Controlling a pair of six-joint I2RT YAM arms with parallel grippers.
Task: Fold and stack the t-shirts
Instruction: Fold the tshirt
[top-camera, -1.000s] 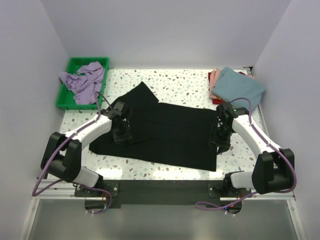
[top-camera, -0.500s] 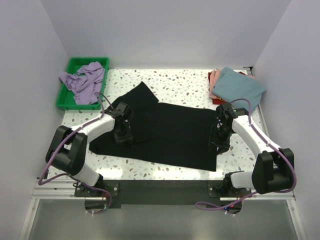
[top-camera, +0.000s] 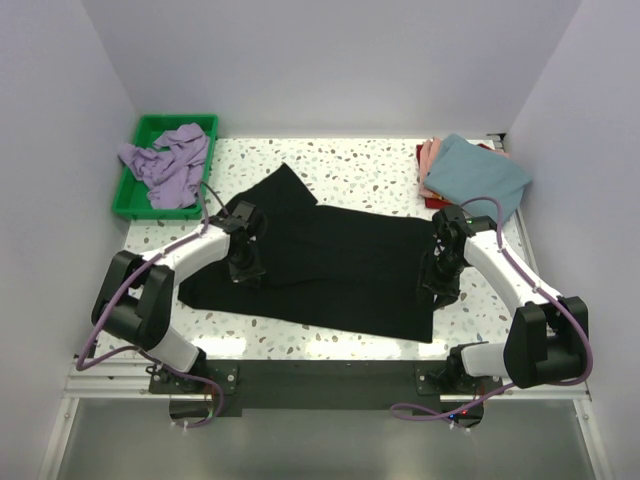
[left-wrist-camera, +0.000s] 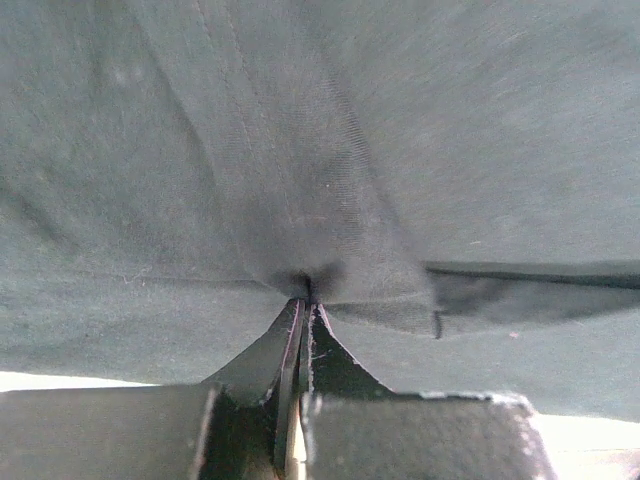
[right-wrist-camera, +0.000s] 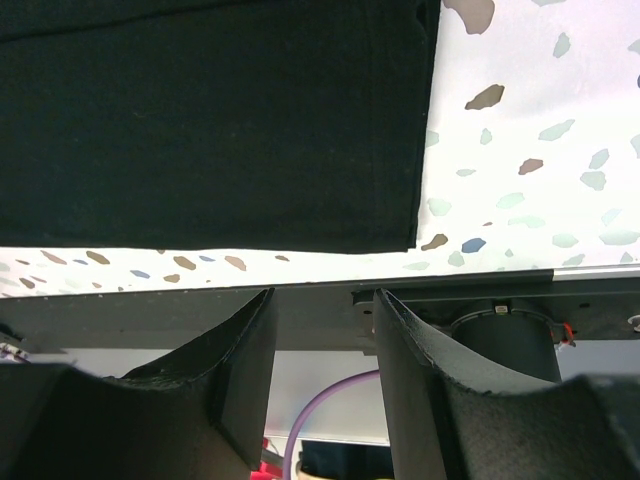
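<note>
The black t-shirt (top-camera: 340, 268), stretched left-to-right across mid-frame, is pinched in its left part by the closed left gripper (top-camera: 247, 270), its right edge overhung by the half-parted, empty right gripper (top-camera: 438, 285).

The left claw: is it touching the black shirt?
Touching. The left wrist view shows the left claw shut, with the black shirt bunched into a pucker right at its tips.

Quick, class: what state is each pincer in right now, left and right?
Left pincer: closed, pinching a fold of the black t-shirt.
Right pincer: open, holding nothing.
</note>
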